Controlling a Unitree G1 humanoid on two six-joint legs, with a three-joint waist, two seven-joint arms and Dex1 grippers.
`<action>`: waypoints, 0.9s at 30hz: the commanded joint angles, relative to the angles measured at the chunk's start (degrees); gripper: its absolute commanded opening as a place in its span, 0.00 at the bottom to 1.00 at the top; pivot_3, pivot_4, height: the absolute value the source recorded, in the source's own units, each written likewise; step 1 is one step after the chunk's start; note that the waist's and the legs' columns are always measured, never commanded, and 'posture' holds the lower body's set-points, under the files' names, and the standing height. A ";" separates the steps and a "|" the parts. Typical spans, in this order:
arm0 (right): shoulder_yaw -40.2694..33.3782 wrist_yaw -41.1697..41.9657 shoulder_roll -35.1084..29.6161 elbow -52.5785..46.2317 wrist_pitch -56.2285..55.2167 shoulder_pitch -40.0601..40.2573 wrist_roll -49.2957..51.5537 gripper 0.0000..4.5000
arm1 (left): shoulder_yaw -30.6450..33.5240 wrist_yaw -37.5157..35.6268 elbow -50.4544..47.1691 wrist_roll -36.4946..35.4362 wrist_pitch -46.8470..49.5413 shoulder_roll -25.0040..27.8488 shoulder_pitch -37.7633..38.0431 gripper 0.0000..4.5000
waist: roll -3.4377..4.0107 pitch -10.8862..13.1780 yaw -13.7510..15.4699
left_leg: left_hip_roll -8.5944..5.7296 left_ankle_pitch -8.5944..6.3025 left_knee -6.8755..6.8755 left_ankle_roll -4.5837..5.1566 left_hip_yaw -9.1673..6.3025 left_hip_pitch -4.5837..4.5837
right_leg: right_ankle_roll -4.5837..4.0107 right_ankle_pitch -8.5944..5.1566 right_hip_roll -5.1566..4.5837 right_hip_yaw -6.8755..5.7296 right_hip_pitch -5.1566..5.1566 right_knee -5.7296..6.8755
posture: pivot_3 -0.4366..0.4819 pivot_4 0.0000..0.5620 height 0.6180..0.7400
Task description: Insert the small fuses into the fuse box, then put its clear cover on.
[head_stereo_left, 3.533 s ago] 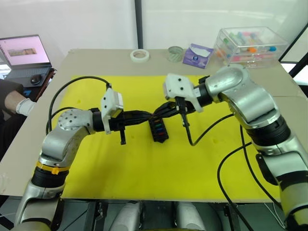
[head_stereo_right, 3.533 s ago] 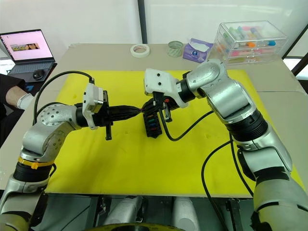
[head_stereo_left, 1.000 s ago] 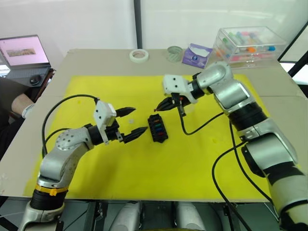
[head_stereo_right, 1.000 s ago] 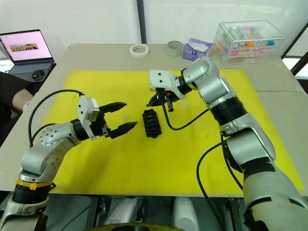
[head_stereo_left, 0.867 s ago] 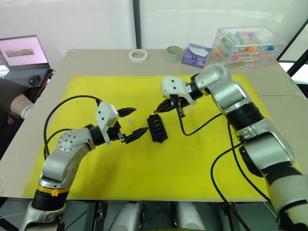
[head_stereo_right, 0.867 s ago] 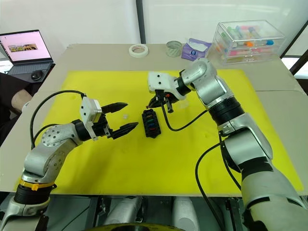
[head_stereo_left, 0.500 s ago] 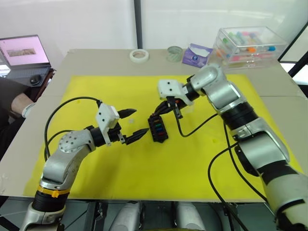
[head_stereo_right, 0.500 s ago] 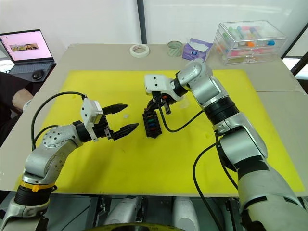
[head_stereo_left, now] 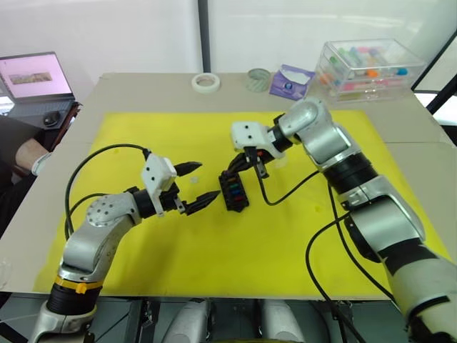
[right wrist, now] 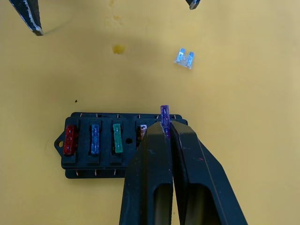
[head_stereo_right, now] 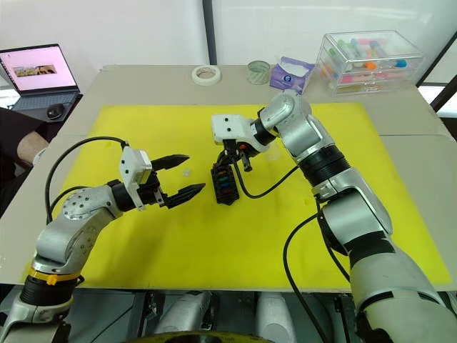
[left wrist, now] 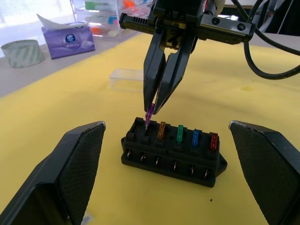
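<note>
Descent of right gripper [left wrist: 151, 112], pinching a purple fuse [right wrist: 164, 115], has reached the empty slot beside the orange fuse in the fuse box [left wrist: 171, 152] mid-mat, insertion pending; left gripper [head_stereo_left: 196, 184] waits spread.

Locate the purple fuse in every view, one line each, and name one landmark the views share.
Head views: purple fuse too small to tell, at the right gripper tip.
Left wrist view: purple fuse pinched above the empty slot beside the orange fuse.
Right wrist view: it pokes out past the fingertips.
Shared landmark: fuse box.
</note>
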 commanded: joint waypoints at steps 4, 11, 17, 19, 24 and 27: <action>-0.29 0.38 0.48 -0.13 -0.91 -0.43 -0.82 0.00 | 1.37 0.45 -2.32 0.18 -1.04 0.78 0.41 0.99 | 0.00 0.00 0.04 | 0.00 0.00 0.00 0.00 0.00 0.00 | 0.00 0.00 0.00 0.00 0.00 0.00 | 0.48 0.27 1.00; -0.17 -0.19 0.81 1.24 -2.25 -0.26 -1.66 0.00 | 1.34 0.65 -2.29 0.34 -0.96 1.16 0.32 0.99 | 0.00 0.00 -0.01 | 0.00 0.00 0.00 0.00 0.00 0.00 | 0.00 0.00 0.00 0.00 0.00 0.00 | 0.48 0.27 1.00; -0.40 -0.04 1.10 2.33 -3.14 -0.50 -2.14 0.00 | 1.45 0.95 -2.54 0.29 -0.87 1.23 0.45 0.99 | 0.00 0.00 -0.01 | 0.00 0.00 0.00 0.00 0.00 0.00 | 0.00 0.00 0.00 0.00 0.00 0.00 | 0.48 0.27 1.00; -0.38 -0.14 1.34 2.57 -3.35 -0.60 -2.23 0.00 | 1.45 1.04 -2.68 0.28 -0.78 1.26 0.47 0.99 | 0.00 0.00 -0.02 | 0.00 0.00 0.00 0.00 0.00 0.00 | 0.00 0.00 0.00 0.00 0.00 0.00 | 0.48 0.27 1.00; -0.42 -0.10 1.69 2.99 -3.55 -0.71 -2.83 0.00 | 1.42 1.28 -2.88 0.27 -0.65 1.28 0.38 0.99 | 0.00 0.00 0.00 | 0.00 0.00 0.00 0.00 0.00 0.00 | 0.00 0.00 0.00 0.00 0.00 0.00 | 0.48 0.27 1.00; -0.27 -0.32 1.92 3.68 -3.95 -0.79 -3.33 0.00 | 1.40 1.40 -3.05 0.26 -0.55 1.32 0.41 0.99 | 0.00 0.00 0.00 | 0.00 0.00 0.00 0.00 0.00 0.00 | 0.00 0.00 0.00 0.00 0.00 0.00 | 0.48 0.27 1.00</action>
